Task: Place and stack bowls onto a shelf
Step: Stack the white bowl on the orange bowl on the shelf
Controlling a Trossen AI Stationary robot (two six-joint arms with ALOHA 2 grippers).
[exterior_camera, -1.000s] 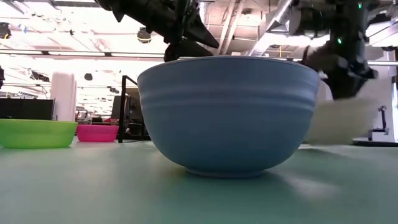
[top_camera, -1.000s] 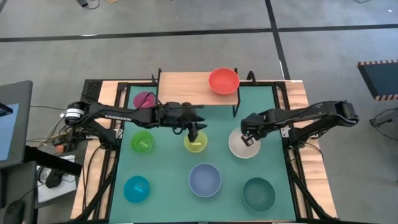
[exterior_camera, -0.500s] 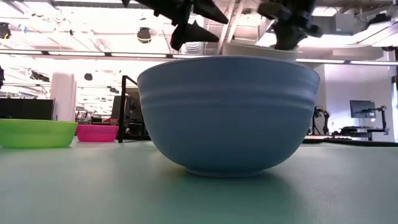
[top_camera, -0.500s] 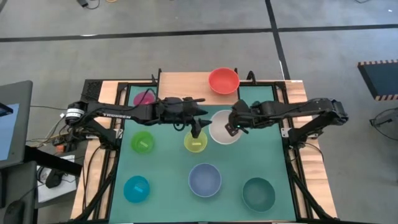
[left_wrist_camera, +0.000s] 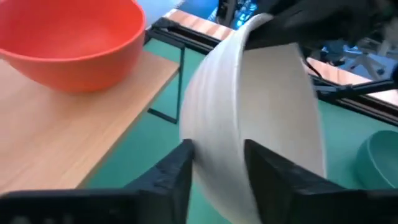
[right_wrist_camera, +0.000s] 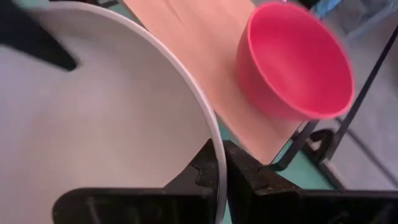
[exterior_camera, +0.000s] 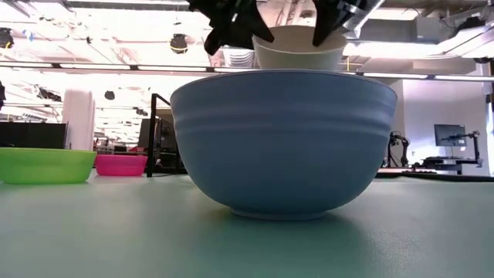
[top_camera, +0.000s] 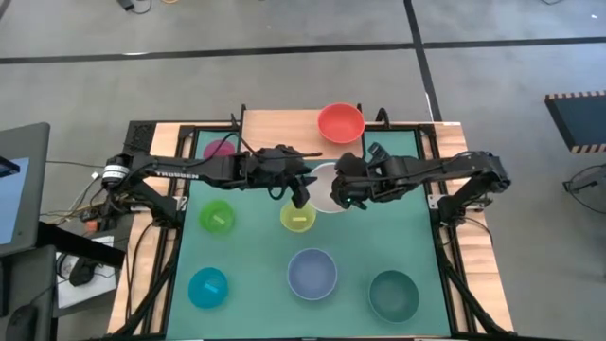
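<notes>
The white bowl hangs in the air over the green mat, just in front of the shelf. It also shows high in the low view as the white bowl. My right gripper is shut on its right side. My left gripper is open at its left side, with the bowl's wall between the fingers. A red bowl stands by its base on the shelf's right end. The pink, green, yellow, pale blue, cyan and dark teal bowls rest on their bases. My right gripper pinches the white bowl's rim on its right side, one finger inside the bowl and one outside. It slants down from the table's right. The bowl is lifted clear of the mat and tilted. My left gripper has a finger on each side of the bowl's left wall; I cannot tell whether they touch it.
The shelf's left and middle are bare wood. The pale blue bowl fills the low view in front. Black frame legs stand at the shelf's corner. The mat has free room between the bowls.
My right gripper lifted the white bowl off the mat and carried it toward the table's left and far edge, up to my left gripper. The bowl now hangs clear and tilted. My left gripper rose from above the yellow bowl and moved slightly toward the shelf.
</notes>
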